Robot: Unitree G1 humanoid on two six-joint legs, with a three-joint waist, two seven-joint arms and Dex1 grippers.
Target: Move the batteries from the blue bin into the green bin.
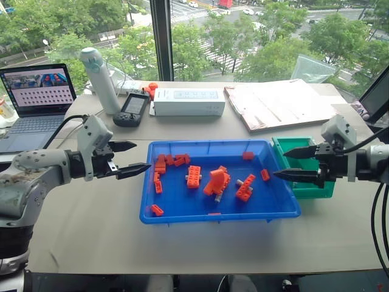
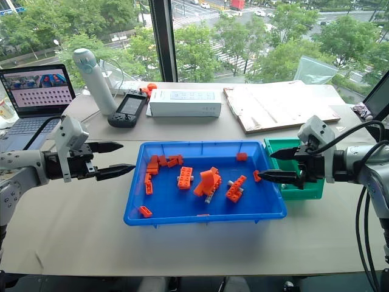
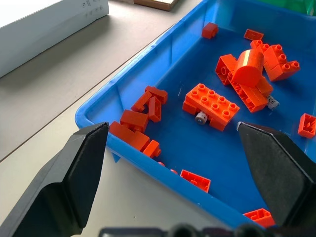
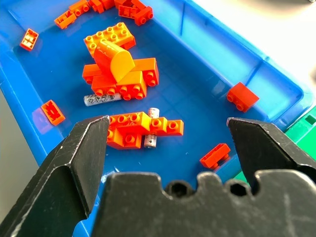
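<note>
The blue bin (image 1: 182,214) sits in the middle of the counter (image 1: 91,231) in front of me, scattered with orange bricks (image 1: 193,176) singly and in small heaps. The batteries lie among those bricks inside the blue bin: one battery (image 4: 102,99) rests flat on the bin floor just beside the big central pile of bricks, another battery (image 4: 152,135) is tucked against a low brick cluster, partly under it, and in my left wrist view the end of a third battery (image 3: 200,117) peeks out from under a flat studded brick. A further grey end (image 3: 272,102) shows at the edge of the central pile; I cannot tell whether it is the same battery seen from the other side.

The green bin (image 1: 307,188) stands on the counter touching the right-hand end of the blue bin, partly hidden by my right arm.

My left pincer (image 1: 130,158) hovers just outside the left end of the blue bin, pointing inward, its two black fingers spread apart and holding nothing. My right pincer (image 1: 293,163) hovers at the right end, over the boundary between the blue and green bins, pointing inward too, fingers spread wide and empty.

Behind the bins on the counter are a white box (image 1: 187,101), a black handheld device (image 1: 132,109), a white bottle (image 1: 101,79) and an open laptop (image 1: 33,100).
</note>
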